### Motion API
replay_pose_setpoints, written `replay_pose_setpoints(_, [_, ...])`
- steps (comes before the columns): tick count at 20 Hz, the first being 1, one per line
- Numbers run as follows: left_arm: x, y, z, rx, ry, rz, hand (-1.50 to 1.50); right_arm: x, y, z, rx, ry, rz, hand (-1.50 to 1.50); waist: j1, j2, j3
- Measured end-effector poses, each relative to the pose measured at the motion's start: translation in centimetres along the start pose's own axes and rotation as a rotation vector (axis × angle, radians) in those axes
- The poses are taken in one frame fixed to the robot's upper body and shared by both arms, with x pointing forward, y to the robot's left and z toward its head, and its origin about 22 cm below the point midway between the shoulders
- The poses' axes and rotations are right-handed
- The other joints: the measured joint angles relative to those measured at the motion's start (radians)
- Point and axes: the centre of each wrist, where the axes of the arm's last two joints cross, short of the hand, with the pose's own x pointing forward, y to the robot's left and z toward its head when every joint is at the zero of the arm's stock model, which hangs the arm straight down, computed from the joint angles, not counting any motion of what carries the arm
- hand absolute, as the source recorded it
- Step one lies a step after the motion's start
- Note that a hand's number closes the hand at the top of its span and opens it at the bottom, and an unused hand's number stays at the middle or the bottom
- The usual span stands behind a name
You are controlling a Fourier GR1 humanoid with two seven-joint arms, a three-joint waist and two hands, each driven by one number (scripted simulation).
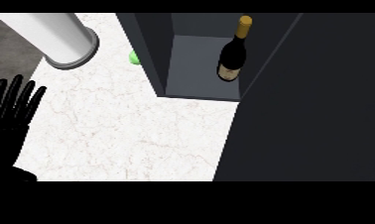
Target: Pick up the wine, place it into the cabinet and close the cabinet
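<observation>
The wine bottle [233,54], dark glass with a gold cap and a pale label, stands upright inside the dark cabinet [157,49], on its grey shelf floor. The cabinet door [307,109] is a large dark panel covering the right side of the view, swung partly across the opening. My left hand [16,111] shows at the left edge with straight fingers pointing up, resting and holding nothing. My right hand shows nowhere in the view.
A white cylinder [62,37] with a grey rim stands at the back left on the marble counter [124,129]. A small green object [134,57] peeks out beside the cabinet's left wall.
</observation>
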Motion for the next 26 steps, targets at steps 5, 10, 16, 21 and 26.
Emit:
replay_pose_setpoints(5, [0.5,0.4,-0.4,-0.009,0.003,0.004,-1.50,-0.2,0.4,-3.7,-0.008,-0.023,-0.058,1.50,0.014,0.001,0.000])
replay_pose_setpoints(10, [0.8,1.2,-0.3,0.002,0.002,-0.005,-1.50,1.1,2.9,-9.5,0.036,-0.051,-0.150,1.50,0.001,-0.003,0.002])
replay_pose_setpoints(16, [1.0,2.0,0.0,0.026,-0.003,-0.006,-1.50,3.0,3.9,-16.9,0.028,-0.032,-0.170,1.50,-0.018,-0.005,0.006])
replay_pose_setpoints(21, [1.0,2.3,0.4,0.038,0.001,-0.012,-1.50,2.9,3.1,-21.5,0.006,-0.005,-0.215,1.50,-0.030,-0.005,0.007])
replay_pose_setpoints(26, [0.9,2.6,0.0,0.047,0.000,-0.012,-1.50,1.3,2.0,-24.5,-0.020,0.030,-0.269,1.50,-0.038,-0.005,0.008])
